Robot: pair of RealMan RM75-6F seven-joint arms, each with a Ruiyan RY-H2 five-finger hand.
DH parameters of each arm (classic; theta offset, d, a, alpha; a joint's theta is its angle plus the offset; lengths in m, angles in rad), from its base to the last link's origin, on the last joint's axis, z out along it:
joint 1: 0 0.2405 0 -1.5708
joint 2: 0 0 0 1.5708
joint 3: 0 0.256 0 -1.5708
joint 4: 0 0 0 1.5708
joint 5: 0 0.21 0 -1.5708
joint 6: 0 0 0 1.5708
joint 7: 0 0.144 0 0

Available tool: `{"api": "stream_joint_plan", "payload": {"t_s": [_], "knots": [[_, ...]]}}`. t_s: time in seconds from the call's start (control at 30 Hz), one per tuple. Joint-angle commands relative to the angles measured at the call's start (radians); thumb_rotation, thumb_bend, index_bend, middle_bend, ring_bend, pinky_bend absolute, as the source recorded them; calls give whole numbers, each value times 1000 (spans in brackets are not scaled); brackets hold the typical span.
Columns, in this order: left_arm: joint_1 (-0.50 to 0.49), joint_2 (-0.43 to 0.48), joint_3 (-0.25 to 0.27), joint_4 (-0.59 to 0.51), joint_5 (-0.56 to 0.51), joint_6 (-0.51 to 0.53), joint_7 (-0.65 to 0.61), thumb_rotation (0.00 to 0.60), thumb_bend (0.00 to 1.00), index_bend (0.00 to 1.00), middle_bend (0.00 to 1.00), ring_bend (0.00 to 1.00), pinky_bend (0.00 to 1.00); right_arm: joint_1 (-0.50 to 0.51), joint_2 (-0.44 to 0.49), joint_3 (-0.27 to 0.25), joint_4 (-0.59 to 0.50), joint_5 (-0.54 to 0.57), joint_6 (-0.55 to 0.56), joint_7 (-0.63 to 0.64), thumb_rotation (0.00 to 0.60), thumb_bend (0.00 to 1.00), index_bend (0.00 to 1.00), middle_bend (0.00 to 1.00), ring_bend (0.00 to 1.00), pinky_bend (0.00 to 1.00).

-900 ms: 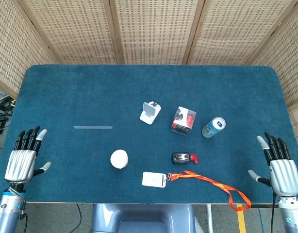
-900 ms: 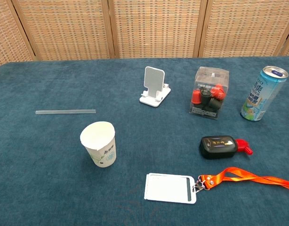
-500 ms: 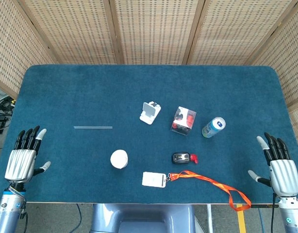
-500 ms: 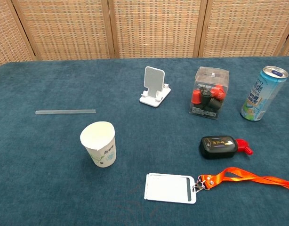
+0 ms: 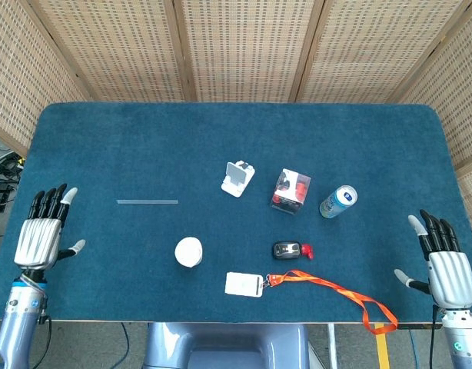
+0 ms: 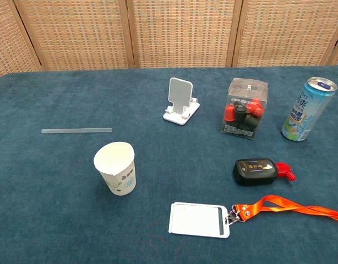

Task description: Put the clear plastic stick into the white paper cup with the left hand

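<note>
From the head view, the blue felt-covered table carries everything. The thin clear plastic stick lies flat on the left half, and the white paper cup stands upright nearer the front edge, to the stick's right and apart from it. The silver-and-black left hand sits at the table's front left corner, fingers spread and holding nothing, well apart from the stick. The matching right hand is at the front right corner, fingers likewise spread and empty. A small white folding phone stand, a clear plastic box of red and black pieces and a blue-and-silver drink can run in a row across the middle. Nearer the front lie a small black bottle with a red cap and a white card holder on an orange lanyard.

From the chest view, neither hand shows. The stick lies flat on the cloth behind and left of the cup, not touching it. The cup stands open-mouthed, a faint print on its side. The phone stand, box and can stand beyond; the bottle and card holder lie to the cup's right.
</note>
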Motion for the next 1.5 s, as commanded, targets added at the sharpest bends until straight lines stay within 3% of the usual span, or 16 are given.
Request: {"api": "stream_joint_plan", "payload": {"t_s": [0.03,0.17,0.27,0.4,0.9,1.5], "knots": [[-58,-9,-48,31,-49,-68,-2,600,192,216,0,0,0,2,-1,2,3,6,-6,5,600,83,59,0,0,0],[-147,-42,-109,101,-120,-175,-18,600,251,317,0,0,0,5,-1,8,10,17,-12,20,600,83,66,0,0,0],[-264,-116,-162,239,-228,-342,-35,600,262,350,0,0,0,7,0,12,19,27,-21,42,600,83,67,0,0,0],[-347,-178,-177,343,-285,-422,-8,600,333,393,0,0,0,10,-1,18,28,38,-28,64,600,83,73,0,0,0],[-507,-317,-159,515,-403,-557,76,600,359,451,0,0,0,13,1,29,48,62,-43,100,600,82,78,0,0,0],[-546,-414,-88,649,-458,-597,97,600,360,493,0,0,0,11,8,35,54,70,-45,132,600,84,78,0,0,0]]}}
